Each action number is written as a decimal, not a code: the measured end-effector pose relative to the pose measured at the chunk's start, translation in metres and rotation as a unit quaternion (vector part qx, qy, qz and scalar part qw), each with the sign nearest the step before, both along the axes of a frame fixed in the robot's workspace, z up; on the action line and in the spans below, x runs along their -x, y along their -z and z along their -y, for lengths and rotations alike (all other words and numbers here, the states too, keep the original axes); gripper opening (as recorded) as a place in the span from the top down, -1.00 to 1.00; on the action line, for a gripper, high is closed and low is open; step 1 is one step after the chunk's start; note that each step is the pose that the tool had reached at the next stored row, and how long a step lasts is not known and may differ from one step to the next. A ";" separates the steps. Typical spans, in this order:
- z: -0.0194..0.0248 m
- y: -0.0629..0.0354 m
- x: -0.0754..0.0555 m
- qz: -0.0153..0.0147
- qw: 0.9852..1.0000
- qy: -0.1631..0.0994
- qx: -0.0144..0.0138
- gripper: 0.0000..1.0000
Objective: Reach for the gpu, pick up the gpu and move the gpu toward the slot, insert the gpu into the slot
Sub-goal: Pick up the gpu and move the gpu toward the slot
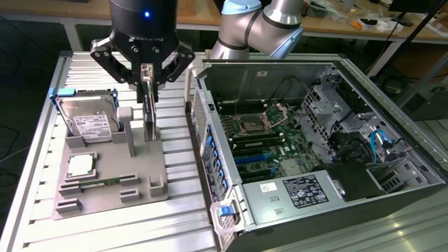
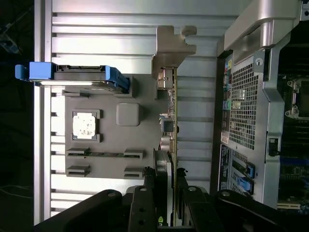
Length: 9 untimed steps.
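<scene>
The black robot gripper (image 1: 148, 89) pinches the thin green circuit-board gpu with silver end bracket (image 1: 149, 123) edge-up between its jaws, above the grey plastic fixture tray (image 1: 140, 168). The open metal computer case (image 1: 315, 157) stands at 3 o'clock.

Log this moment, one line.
hand: shut on gpu | gpu: upright at gray fixture | gpu outside open PC case, not inserted

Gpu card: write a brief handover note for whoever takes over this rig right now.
Tool: closed on the top edge of the thin green gpu card with a silver bracket.
Card: upright above the grey plastic holder tray, beside the open metal computer case.
Done: reach, grasp and lift.
Left: move to the case, insertion.
</scene>
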State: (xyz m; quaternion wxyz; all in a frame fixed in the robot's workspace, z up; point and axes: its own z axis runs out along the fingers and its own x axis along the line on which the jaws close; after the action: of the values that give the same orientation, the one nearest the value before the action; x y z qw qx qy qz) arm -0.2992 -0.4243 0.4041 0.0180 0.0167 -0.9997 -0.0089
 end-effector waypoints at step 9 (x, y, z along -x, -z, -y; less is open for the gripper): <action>0.0000 -0.0246 0.000 0.001 1.000 0.000 0.001 0.46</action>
State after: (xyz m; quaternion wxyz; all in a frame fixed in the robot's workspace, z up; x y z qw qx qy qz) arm -0.2992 -0.4243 0.4287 0.0174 0.0167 -0.9997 -0.0078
